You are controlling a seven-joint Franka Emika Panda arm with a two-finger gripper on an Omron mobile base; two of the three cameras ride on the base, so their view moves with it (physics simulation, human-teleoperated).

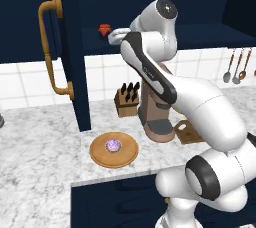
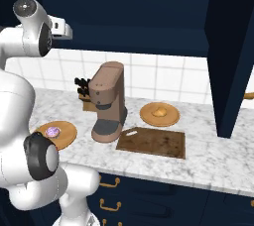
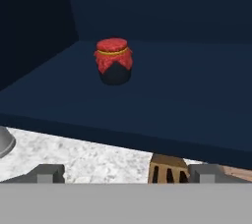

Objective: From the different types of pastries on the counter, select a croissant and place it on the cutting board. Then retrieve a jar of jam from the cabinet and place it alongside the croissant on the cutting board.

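Observation:
The jar of jam [image 3: 113, 61], with a red cover, a yellow band and a dark body, stands on the shelf of the open navy cabinet [image 3: 187, 85]. My gripper [image 3: 128, 174] is open in front of the shelf edge, short of the jar and empty. From the left base the jar [image 1: 104, 29] sits just left of my gripper [image 1: 113, 35]. The croissant [image 2: 159, 111] lies on a round light-wood plate [image 2: 146, 119] behind the dark cutting board [image 2: 153, 141]. That board is bare. The purple-topped cake [image 1: 114, 145] rests on another round plate [image 1: 100, 158].
The cabinet door [image 1: 75, 47] with its brass handle [image 1: 48, 47] stands open to my left. A brown coffee machine [image 2: 109, 102] and a knife block [image 1: 127, 99] stand on the marbled counter [image 1: 40, 137] below my arm. Utensils [image 1: 237, 67] hang on the tiled wall.

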